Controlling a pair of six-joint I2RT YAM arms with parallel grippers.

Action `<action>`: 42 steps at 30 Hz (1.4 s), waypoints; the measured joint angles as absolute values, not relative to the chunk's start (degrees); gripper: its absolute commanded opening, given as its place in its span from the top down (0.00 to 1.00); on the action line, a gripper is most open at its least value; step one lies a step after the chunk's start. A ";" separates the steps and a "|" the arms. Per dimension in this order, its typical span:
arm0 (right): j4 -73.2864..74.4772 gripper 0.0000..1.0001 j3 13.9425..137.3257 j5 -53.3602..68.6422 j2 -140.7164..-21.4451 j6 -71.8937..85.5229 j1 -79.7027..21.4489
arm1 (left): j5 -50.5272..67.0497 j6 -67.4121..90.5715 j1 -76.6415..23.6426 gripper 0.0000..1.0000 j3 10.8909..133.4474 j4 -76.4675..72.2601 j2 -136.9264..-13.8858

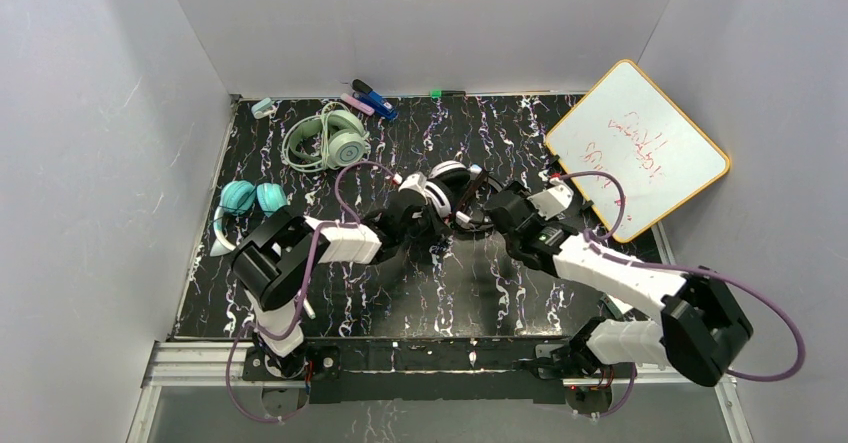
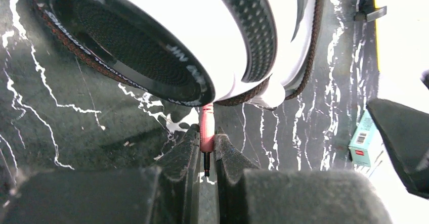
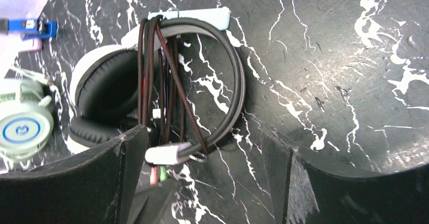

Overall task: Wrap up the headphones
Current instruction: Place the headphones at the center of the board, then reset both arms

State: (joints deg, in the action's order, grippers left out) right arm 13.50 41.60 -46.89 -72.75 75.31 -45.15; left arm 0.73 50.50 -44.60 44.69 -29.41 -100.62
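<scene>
The black-and-white headphones (image 1: 450, 185) lie mid-table, their thin dark cable (image 3: 152, 72) wound in several turns across the headband (image 3: 233, 67). My left gripper (image 1: 425, 213) is shut on the cable's pink jack plug (image 2: 206, 123), just under one ear cup (image 2: 152, 47). My right gripper (image 1: 490, 208) stands open above the headband's near end, fingers (image 3: 126, 158) on either side of it and touching nothing. The mint-green headphones (image 1: 335, 138) lie at the back left. The teal pair (image 1: 250, 200) sits at the left edge.
A whiteboard (image 1: 640, 148) with an orange rim leans at the back right. Markers and a blue clip (image 1: 370, 98) lie along the back wall. A small teal box (image 2: 361, 138) lies beside the whiteboard. White walls close in the table on three sides.
</scene>
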 measured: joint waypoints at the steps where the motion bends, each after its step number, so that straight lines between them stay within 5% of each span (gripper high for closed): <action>1: 12.91 0.11 40.64 -46.06 -71.24 73.76 -45.15 | 0.84 50.26 -44.47 1.00 45.41 -28.69 -101.25; 4: 11.29 0.11 37.41 -43.53 -66.39 69.12 -45.15 | 0.86 49.25 -44.18 0.94 47.37 -26.41 -102.43; 10: 8.82 0.04 32.97 -37.60 -55.81 57.39 -45.15 | -1.23 45.23 -44.01 0.43 49.78 -20.36 -101.89; 18: 10.11 0.01 32.86 -34.09 -42.96 41.85 -45.19 | -5.89 38.94 -43.64 0.02 50.09 -5.93 -87.68; 27: 9.67 0.02 26.63 -36.75 -32.93 25.34 -45.19 | -13.80 28.86 -43.46 0.02 43.53 3.62 -62.54; 35: 0.08 0.24 15.27 -37.63 -25.34 13.08 -44.99 | -24.82 15.22 -40.38 0.02 27.68 1.56 -38.94; 42: -19.18 0.26 5.56 -38.13 -27.29 5.45 -38.83 | -28.10 10.26 -28.71 0.02 23.00 -6.35 -43.33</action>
State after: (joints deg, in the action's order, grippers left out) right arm -19.18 5.56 -38.13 -27.29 5.45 -38.83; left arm -28.10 10.26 -28.71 23.00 -6.35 -43.33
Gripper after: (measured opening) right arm 0.731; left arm 0.983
